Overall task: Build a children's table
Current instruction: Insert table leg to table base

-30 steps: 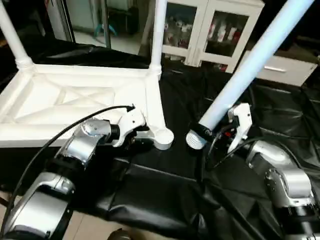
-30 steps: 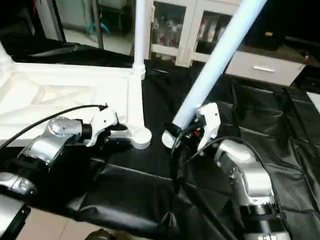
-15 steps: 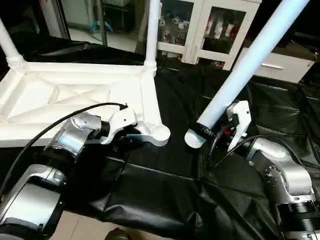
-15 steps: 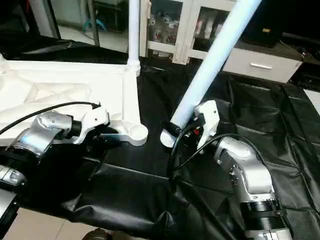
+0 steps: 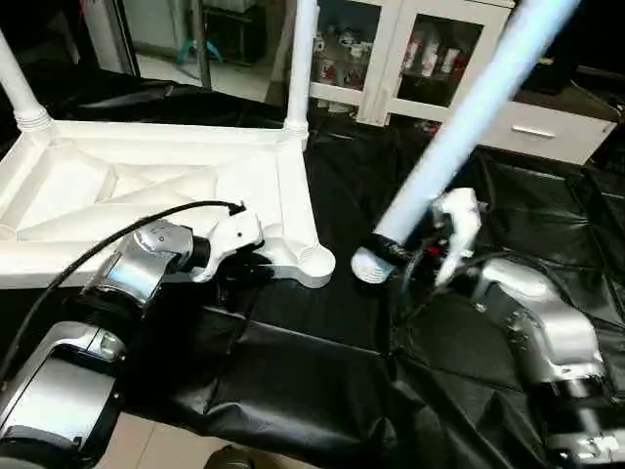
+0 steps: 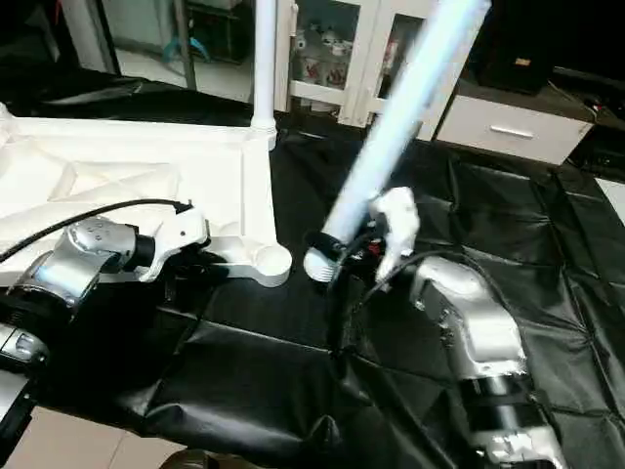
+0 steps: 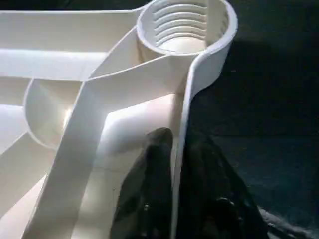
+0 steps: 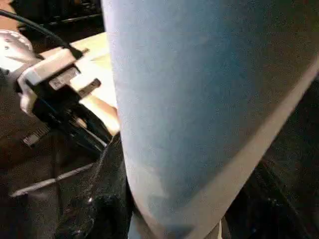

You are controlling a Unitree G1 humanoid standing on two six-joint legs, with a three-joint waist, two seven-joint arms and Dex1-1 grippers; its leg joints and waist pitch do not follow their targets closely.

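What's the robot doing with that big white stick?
It is building a small table. The white plastic rectangular top lies upside down on the black cloth, with two legs already standing in it. The left tool pinches the top's rim beside an empty round corner socket. The right tool holds a long white tube leg, tilted, its thick end close to that socket.

White ribbed tabletop (image 5: 146, 191), white leg (image 5: 459, 137), black cloth (image 5: 322, 362), silver forearms (image 5: 146, 269)
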